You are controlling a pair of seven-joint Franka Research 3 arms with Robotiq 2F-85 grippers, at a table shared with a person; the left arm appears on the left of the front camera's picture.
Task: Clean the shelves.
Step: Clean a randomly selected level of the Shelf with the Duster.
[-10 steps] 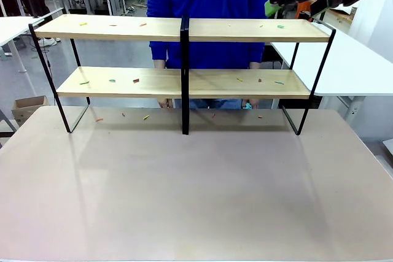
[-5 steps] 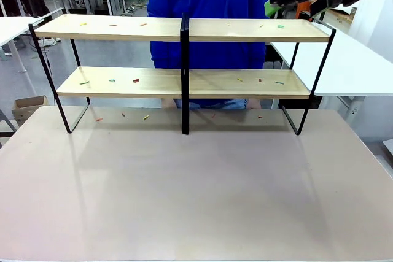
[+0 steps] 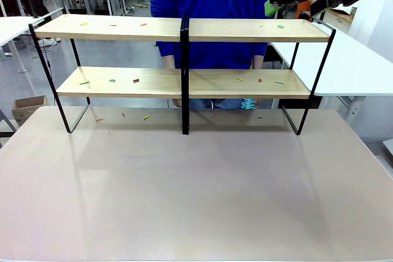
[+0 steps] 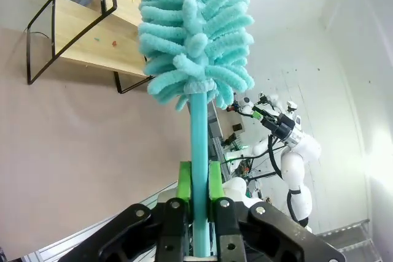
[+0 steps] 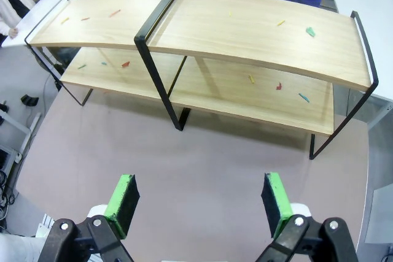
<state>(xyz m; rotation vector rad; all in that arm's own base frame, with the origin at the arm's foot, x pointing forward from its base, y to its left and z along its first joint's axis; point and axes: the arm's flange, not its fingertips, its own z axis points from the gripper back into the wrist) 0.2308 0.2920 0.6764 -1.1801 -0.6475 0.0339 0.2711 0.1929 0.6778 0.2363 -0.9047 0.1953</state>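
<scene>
The shelves [image 3: 184,29] stand across the far half of the table, with light wooden boards in a black frame. Small coloured scraps [image 3: 136,80] lie on the boards and on the table beneath them. My left gripper [image 4: 199,182] is shut on the handle of a teal fluffy duster [image 4: 193,35], which is held out roughly level; one end of the shelves [image 4: 92,44] shows behind it. My right gripper [image 5: 198,204] hangs open and empty high above the table, looking down on the shelves [image 5: 245,29]. In the front view the right gripper [image 3: 271,8] is above the rack's right end.
A person in a blue top [image 3: 212,4] stands right behind the rack. A teal fluffy thing [image 3: 248,104] shows under the lower board by the person's hand. White tables [image 3: 350,59] flank the rack, and a cardboard box [image 3: 27,105] sits on the floor at left.
The person has shifted slightly behind the rack, and the teal fluffy thing under the lower board has come further into view. My left arm has moved and turned a little; my right arm has not moved.
</scene>
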